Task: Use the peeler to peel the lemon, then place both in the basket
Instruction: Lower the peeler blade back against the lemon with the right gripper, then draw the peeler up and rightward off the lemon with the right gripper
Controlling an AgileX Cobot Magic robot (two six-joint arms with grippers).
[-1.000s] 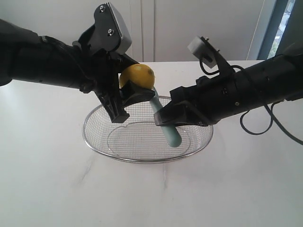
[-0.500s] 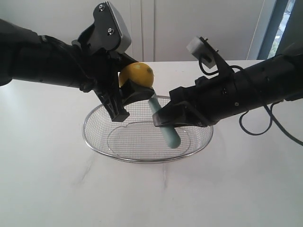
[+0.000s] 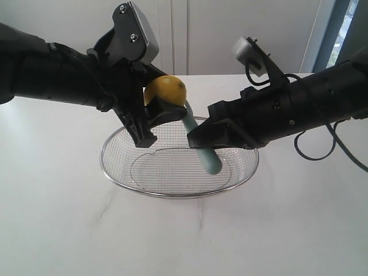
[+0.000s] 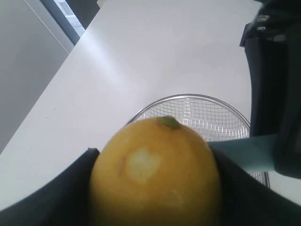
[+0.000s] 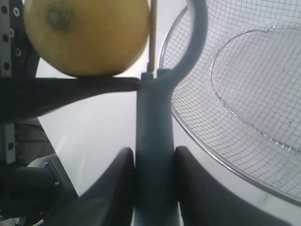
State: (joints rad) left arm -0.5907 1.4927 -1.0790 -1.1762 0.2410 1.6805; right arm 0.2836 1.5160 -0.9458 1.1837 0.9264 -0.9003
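**Peeler lifted to the lemon, over the basket**

Since a moment ago the right jaws have raised the peeler (image 3: pixel 210 162) a touch. Its blade head now sits just beside the lemon (image 3: pixel 165 91), which hasn't budged, though I can't tell if they touch. The left jaws are clamped on the lemon, holding it in the air above the far rim of the basket (image 3: pixel 178 195) on the worktop (image 3: pixel 69 230). The right jaws are closed tight round the teal handle. No scraped patch shows on the rind. I'd say the stroke wants the blade laid flat, pressed lightly and drawn along the curve clear of the left jaws, so the lemon doesn't twist loose.
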